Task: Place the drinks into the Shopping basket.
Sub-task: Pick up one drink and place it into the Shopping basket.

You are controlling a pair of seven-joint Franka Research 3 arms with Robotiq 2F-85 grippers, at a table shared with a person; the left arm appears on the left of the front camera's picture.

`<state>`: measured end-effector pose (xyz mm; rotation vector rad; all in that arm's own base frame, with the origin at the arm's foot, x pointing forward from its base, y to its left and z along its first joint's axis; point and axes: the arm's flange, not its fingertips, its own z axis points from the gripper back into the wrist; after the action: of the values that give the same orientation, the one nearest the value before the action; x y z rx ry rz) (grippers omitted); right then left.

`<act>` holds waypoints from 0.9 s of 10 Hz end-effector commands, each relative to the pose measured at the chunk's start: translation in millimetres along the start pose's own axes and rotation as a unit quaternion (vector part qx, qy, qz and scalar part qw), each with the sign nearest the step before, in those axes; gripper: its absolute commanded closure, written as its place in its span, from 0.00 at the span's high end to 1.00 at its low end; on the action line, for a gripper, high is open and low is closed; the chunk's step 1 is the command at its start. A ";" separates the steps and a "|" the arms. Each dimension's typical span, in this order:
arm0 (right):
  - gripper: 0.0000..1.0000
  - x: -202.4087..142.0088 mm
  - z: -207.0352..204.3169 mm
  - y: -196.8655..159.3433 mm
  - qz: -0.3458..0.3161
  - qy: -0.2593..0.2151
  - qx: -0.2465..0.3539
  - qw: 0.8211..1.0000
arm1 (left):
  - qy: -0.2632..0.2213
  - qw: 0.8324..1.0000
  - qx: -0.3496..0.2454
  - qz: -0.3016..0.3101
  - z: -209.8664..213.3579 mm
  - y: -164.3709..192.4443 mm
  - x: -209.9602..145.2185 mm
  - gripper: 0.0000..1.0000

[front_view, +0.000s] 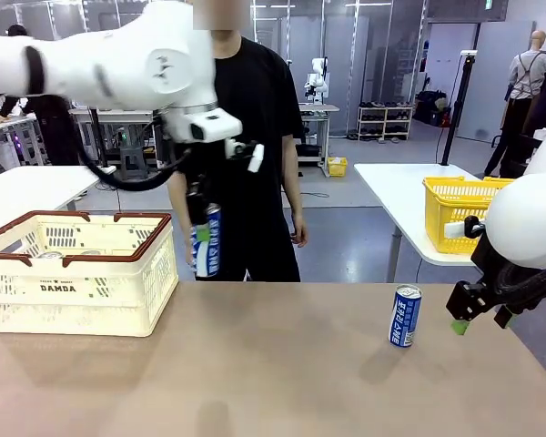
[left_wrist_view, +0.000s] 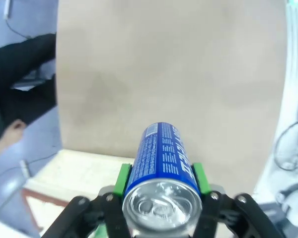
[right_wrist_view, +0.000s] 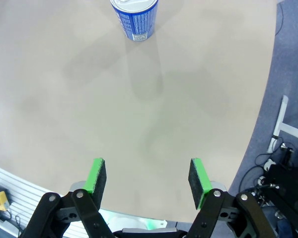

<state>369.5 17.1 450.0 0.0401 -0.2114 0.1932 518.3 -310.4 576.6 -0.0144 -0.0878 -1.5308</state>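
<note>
A blue can (front_view: 209,257) is clamped in the left pincer (left_wrist_view: 161,179) and held in the air just right of the Shopping basket (front_view: 73,302) at the table's (front_view: 273,382) left end. The right pincer (right_wrist_view: 148,181) is spread wide, released, near a second blue can (front_view: 405,315) standing on the table.

table (front_view: 273,373) middle: bare, open | right: upright blue can (front_view: 405,315) | left: Shopping basket (front_view: 118,296), top seemingly open

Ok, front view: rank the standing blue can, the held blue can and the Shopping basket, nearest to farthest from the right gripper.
1. standing blue can, table's right side.
2. held blue can, left of centre, in left gripper.
3. Shopping basket, far left.
</note>
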 end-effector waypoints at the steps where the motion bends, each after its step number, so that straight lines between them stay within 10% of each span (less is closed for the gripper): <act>1: 0.84 -0.8 0.7 -1.5 -0.001 -0.001 0.001 1.000 | -0.076 0.996 0.039 0.000 -43.9 -67.8 -67.3 0.16; 9: 0.84 -0.8 0.7 -1.5 -0.001 -0.001 0.001 1.000 | -0.074 0.991 0.063 0.091 28.8 -78.5 -140.0 0.16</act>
<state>369.5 17.1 450.0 0.0400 -0.2114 0.1931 432.0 -181.5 580.2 -0.0406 -0.3251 -1.3745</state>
